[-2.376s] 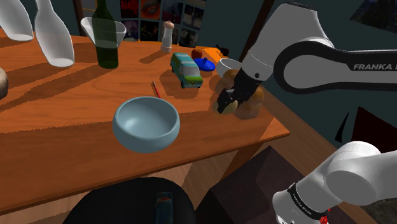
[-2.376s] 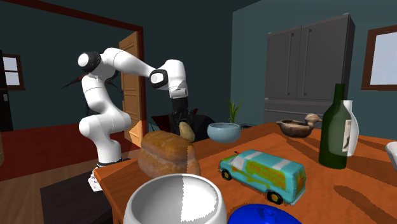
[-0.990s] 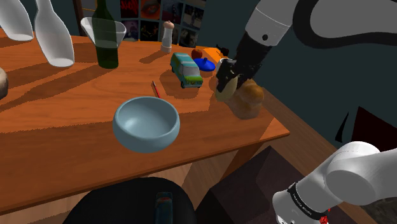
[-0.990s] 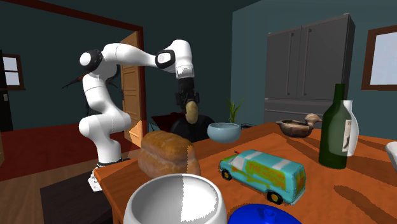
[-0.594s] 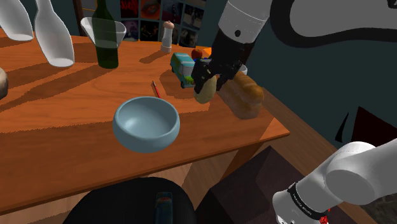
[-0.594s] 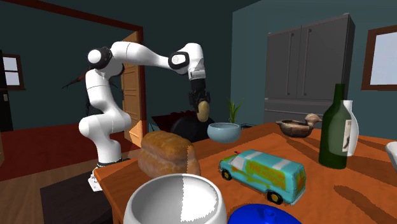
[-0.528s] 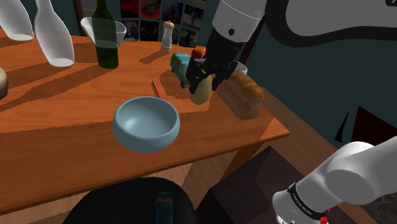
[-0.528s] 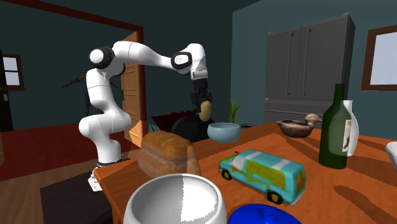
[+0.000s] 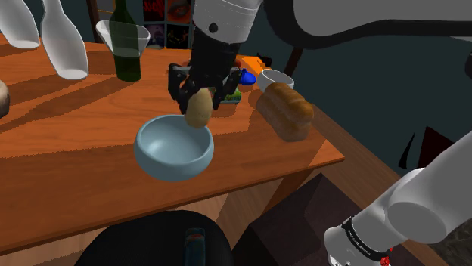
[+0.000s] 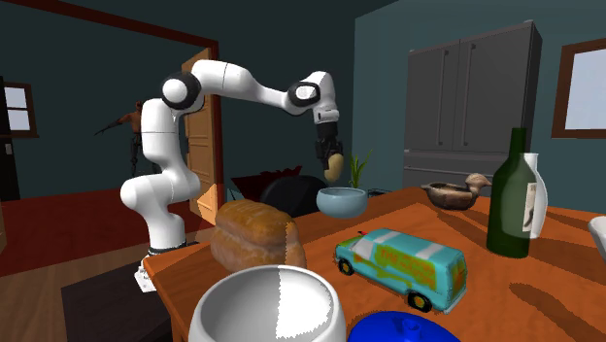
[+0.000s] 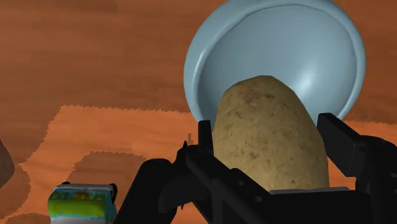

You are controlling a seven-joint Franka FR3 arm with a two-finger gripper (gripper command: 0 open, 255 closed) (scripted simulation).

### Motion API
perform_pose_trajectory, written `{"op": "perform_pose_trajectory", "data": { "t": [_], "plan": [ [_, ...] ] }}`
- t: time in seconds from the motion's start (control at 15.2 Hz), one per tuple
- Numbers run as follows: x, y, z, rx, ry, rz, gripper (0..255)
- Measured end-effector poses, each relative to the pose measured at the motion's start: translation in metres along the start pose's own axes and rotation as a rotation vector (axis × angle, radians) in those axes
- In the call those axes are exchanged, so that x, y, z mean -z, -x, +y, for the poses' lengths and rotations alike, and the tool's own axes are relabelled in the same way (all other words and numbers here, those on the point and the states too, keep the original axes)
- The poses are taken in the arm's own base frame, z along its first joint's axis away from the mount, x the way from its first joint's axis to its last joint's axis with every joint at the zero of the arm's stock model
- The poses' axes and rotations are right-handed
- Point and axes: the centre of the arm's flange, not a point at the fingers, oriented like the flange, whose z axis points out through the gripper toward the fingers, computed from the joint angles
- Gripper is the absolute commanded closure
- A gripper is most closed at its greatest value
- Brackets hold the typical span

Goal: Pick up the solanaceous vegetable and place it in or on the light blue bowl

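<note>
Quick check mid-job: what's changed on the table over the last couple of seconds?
The gripper, shut on the potato throughout, rose from beside the bread loaf and carried it toward the shoulder view's left. It now hangs over the light blue bowl, not yet inside. Nothing was released. The bowl, loaf, toy van and green bottle stayed put.

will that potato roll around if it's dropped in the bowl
The potato looks stiff and egg-shaped, so it would probably roll a bit, but the curved wall of the light blue bowl should settle it. Its skin looks rough and the fingers clasp both sides, so slipping early seems unlikely.
</note>
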Motion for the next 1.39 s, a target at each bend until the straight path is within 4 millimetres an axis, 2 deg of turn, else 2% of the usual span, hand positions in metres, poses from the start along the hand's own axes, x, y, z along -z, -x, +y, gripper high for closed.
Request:
{"op": "perform_pose_trajectory", "data": {
  "t": [0.13, 0.33, 0.99, 1.39],
  "plan": [
    [0.002, -0.006, -0.023, 0.0, 0.0, 0.0, 255],
    [-0.01, -0.005, -0.036, -0.003, 0.0, 0.001, 255],
    [-0.063, 0.004, -0.037, -0.004, 0.0, 0.001, 255],
    [-0.067, 0.004, -0.037, -0.004, 0.0, 0.001, 255]
  ]
}}
